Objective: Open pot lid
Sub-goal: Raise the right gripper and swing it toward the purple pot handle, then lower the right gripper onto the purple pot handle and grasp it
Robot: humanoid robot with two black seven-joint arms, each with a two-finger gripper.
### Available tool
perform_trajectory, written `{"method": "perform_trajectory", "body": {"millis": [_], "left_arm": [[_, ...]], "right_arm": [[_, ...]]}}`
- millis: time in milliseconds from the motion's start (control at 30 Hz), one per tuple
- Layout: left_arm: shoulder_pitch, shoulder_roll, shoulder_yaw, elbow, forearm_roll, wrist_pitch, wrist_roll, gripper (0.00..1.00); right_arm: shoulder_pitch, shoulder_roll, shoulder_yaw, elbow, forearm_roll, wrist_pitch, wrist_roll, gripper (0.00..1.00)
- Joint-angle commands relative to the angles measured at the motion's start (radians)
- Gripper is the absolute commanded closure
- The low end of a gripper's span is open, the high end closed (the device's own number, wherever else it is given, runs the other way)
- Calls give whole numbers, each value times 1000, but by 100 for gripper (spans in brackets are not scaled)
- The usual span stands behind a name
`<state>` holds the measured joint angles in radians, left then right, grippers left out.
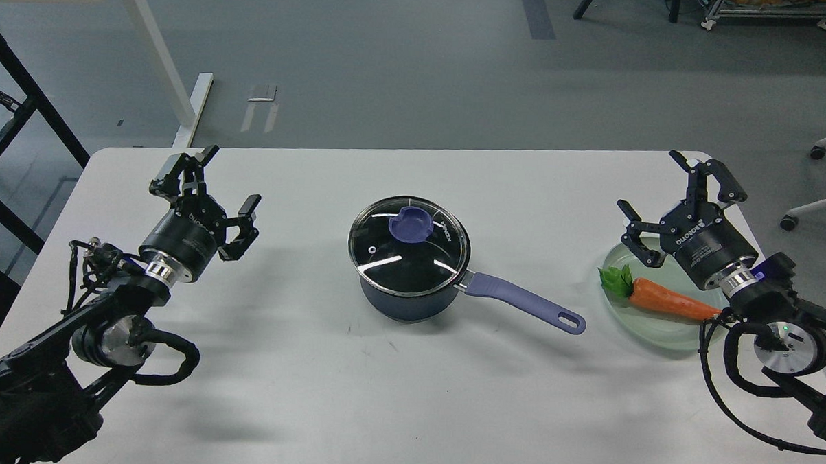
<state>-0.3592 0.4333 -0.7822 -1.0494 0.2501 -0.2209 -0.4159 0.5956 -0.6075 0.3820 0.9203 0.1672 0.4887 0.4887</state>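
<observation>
With the lid (pixel 408 242) seated on the pot (pixel 411 287) mid-table, both the left gripper (pixel 215 187) and right gripper (pixel 668 193) stood wide and empty, well apart from it; reaching for the knob (pixel 410 224) seemingly came next.

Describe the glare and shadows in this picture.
Head view: white streaks of glare cross the glass lid, partly masking the inside of the pot; soft, faint shadows spread on the table beneath both arms; focus is sharp throughout.

A single head view looks forward and down from above the near edge of the tabletop (pixel 407 396), floor visible beyond its far edge
</observation>
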Motion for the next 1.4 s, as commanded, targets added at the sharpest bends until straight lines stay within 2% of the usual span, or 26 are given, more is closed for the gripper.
{"method": "perform_trajectory", "body": {"millis": [0,233,400,567,767,933,1067,1167,1367], "left_arm": [[2,2,8,0,8,-2,2,1],[-12,50,15,0,8,-2,6,1],[-32,97,15,2,4,-6,-6,1],[-76,123,15,3,8,-8,-7,1],[-83,130,14,-11,5,-23,-7,1],[-83,133,15,-18,5,-25,-9,1],[-83,139,15,-37,5,-23,-7,1],[-81,143,15,-52,5,-22,-9,1],[-81,142,15,-54,3,-20,-9,1]], "right_arm": [[0,-2,9,-1,0,0,0,0],[10,-14,26,6,-8,-4,0,0],[107,-124,17,78,-90,-4,0,0],[239,-238,12,184,-415,-4,0,0],[340,-314,6,346,-852,-4,0,0],[403,-316,5,462,-1288,-1,0,0],[409,-307,-11,543,-1550,-2,0,0],[435,-275,-92,557,-1690,-12,0,0],[474,-209,-270,502,-1847,-117,0,1]]}}
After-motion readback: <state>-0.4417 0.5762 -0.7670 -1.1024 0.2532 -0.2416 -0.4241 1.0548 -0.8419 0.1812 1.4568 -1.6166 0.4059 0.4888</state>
